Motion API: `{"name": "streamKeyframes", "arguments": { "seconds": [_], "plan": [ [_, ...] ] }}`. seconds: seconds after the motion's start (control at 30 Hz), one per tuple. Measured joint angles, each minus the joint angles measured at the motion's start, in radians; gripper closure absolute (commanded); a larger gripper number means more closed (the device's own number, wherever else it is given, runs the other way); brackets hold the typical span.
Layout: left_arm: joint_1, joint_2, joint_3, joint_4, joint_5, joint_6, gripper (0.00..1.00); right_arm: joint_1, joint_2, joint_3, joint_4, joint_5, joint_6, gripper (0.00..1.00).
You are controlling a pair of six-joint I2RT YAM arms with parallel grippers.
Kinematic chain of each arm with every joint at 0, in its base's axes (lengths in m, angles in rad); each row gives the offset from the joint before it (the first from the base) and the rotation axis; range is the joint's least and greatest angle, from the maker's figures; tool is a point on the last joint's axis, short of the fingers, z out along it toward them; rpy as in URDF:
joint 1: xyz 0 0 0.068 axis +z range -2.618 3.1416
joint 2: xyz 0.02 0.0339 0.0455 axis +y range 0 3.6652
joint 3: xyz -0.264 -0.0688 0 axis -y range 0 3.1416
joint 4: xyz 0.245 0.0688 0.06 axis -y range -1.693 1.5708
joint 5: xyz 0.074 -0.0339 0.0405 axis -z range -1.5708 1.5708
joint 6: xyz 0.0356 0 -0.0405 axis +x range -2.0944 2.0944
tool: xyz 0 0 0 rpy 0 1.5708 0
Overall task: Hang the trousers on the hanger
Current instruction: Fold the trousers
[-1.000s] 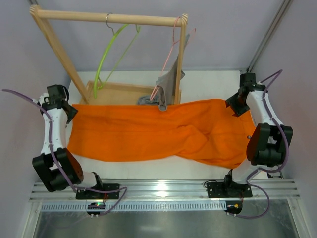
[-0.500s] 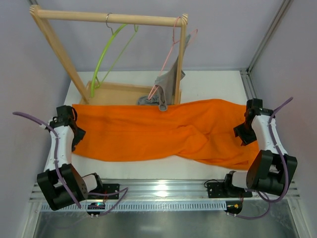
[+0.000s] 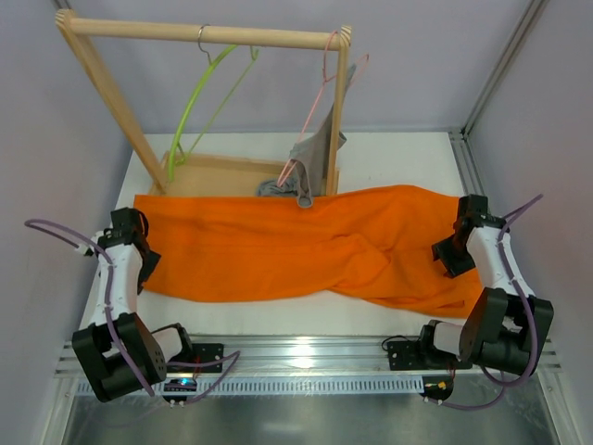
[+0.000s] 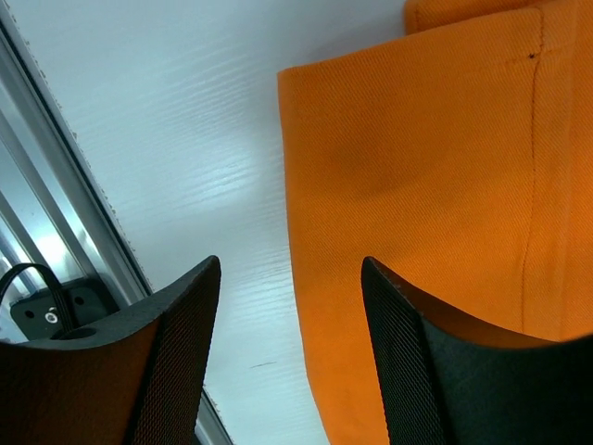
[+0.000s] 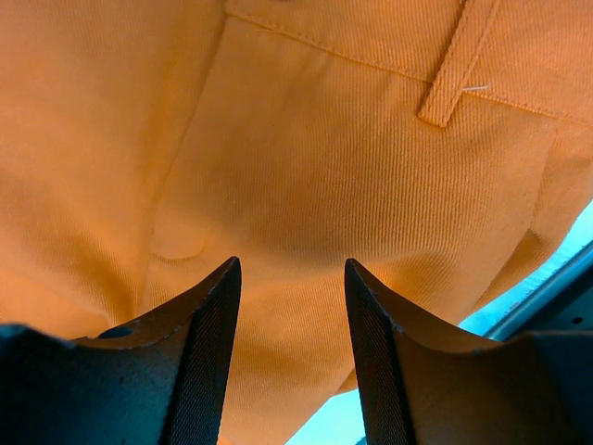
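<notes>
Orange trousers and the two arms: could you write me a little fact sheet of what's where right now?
Trousers: large bright orange cloth trousers, spread across the white table, on no hanger
Target hanger: thin lime-green hanger, bare, hooked on the wooden rail
Neighbour: small grey garment, hanging at the rail's right end
Left end effector: open, over the leg-hem corner
Right end effector: open, over the waist end, near a belt loop
Held: nothing
</notes>
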Motion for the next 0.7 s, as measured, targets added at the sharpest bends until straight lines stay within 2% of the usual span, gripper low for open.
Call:
{"name": "streamKeyframes", "arguments": {
  "seconds": [0.2,0.4,0.57,0.67,0.7],
  "plan": [
    [0.000,0.001,-0.048,0.031,0.022,-0.037,0.40,-0.013,-0.042,-0.125,0.001,-0.016,0.088,0.46],
    [0.000,0.025,-0.069,0.072,0.023,-0.032,0.44,-0.065,-0.074,-0.122,-0.047,0.061,0.108,0.45],
    [0.000,0.060,-0.106,0.103,0.035,-0.028,0.42,-0.106,-0.087,-0.122,-0.052,0.109,0.108,0.45],
    [0.000,0.062,-0.122,0.124,0.038,-0.027,0.55,-0.108,-0.088,-0.124,-0.047,0.124,0.108,0.45],
    [0.000,0.062,-0.125,0.132,0.038,-0.028,0.71,-0.108,-0.088,-0.128,-0.042,0.125,0.108,0.46]
  ]
}}
